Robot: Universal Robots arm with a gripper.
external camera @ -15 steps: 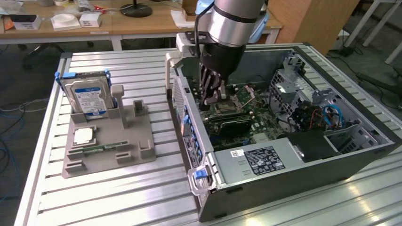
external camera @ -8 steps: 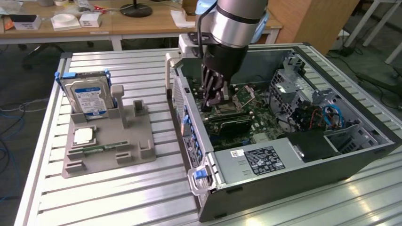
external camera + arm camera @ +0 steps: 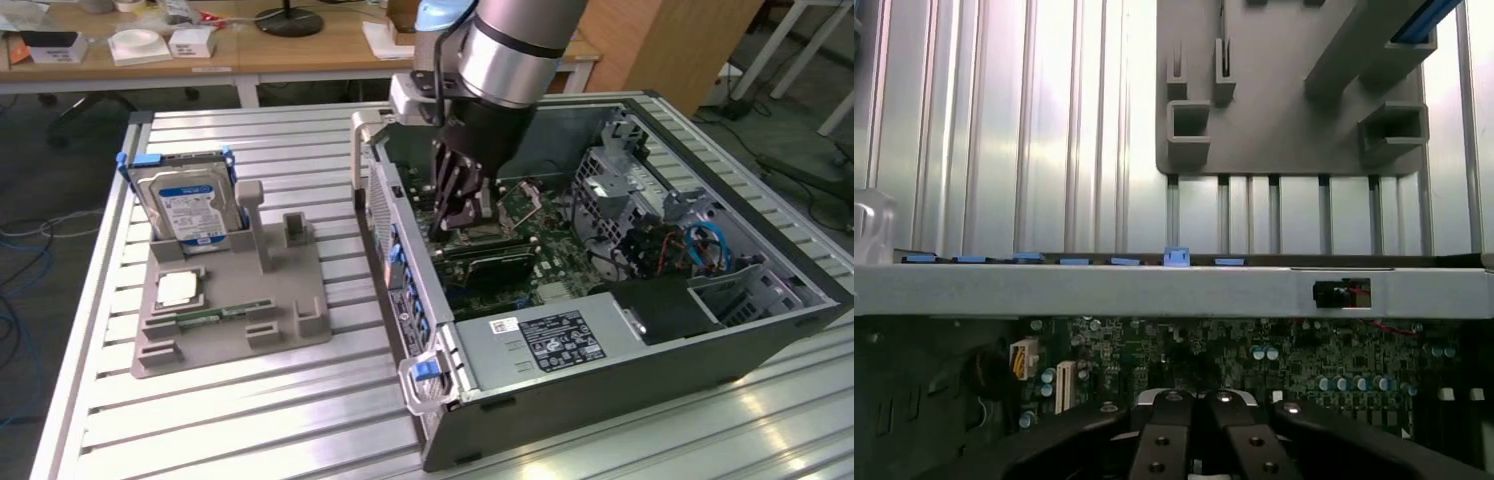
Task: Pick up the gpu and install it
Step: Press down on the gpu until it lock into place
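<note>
Open computer case (image 3: 587, 330) lying on its side on a slatted aluminium table (image 3: 240, 400), motherboard (image 3: 521, 255) exposed. The arm reaches down into the case; its gripper (image 3: 461, 205) has its fingers (image 3: 1174, 440) drawn together above the motherboard, and whether they pinch anything cannot be told. The gpu (image 3: 487, 262), a flat dark card, lies across the board just below the fingertips. Toward the table's far edge on the exterior view's left, a grey parts holder (image 3: 227, 320) carries an upright hard drive (image 3: 187, 205), a processor chip (image 3: 178, 289) and a memory stick (image 3: 200, 318).
</note>
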